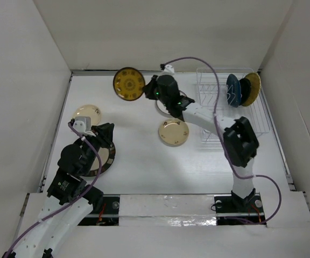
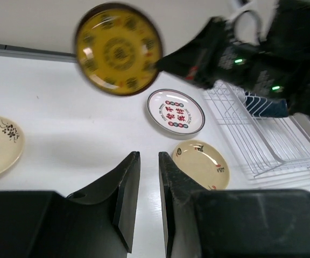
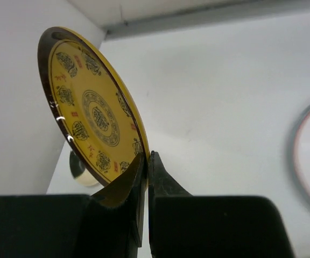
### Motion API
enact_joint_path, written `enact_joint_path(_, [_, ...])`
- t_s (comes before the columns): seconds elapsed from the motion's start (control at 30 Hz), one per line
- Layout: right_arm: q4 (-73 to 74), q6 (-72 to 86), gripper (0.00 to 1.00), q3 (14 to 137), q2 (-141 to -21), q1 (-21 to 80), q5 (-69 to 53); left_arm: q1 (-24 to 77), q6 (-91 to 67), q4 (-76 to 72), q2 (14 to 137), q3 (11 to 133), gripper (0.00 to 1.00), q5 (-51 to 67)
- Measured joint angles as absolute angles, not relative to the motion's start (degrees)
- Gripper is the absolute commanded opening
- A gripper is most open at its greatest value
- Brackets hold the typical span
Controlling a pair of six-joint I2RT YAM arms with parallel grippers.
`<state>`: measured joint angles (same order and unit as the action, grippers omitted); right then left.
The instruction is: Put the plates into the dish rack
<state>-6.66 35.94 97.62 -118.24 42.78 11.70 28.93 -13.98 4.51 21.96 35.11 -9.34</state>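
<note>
Right tool [image 3: 147, 157] pinches rim of yellow patterned plate [image 1: 128, 84]. Plate up on edge, off desk [image 1: 149, 164], well left of dish rack [image 1: 249, 122]. Right arm nearer rack, so plate should go right, edge down. Left tool [image 2: 148, 155] far left of rack, fingers little apart, holds nothing.

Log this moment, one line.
right tool: holds round yellow patterned plate aloft | left tool: empty | white wire dish rack: three plates

The yellow plate [image 1: 128, 84] carries dark medallions and a brown rim.
</note>
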Motion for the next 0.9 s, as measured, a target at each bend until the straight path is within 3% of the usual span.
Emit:
enact_joint_path(0.23, [-7.0,26.4,0.00,79.2,-95.6,27.8,21.6,28.9,-14.0,4.5,19.1,35.1,0.19,-7.9])
enact_joint_path(0.4, [-2.4,18.5,0.00,73.0,-85.7,14.5,31.2,28.9,-14.0,4.5,16.1,35.1,0.20,-7.2])
enact_joint_path(0.6, [2.0,8.6,0.00,74.3,-83.4,8.8,39.4,28.9,-14.1,4.5,15.0,35.1,0.21,-6.0])
enact_joint_path(0.9, [3.9,-5.4,0.00,76.2,-88.3,10.7,48.5,28.9,-14.3,4.5,13.9,35.1,0.21,-5.5])
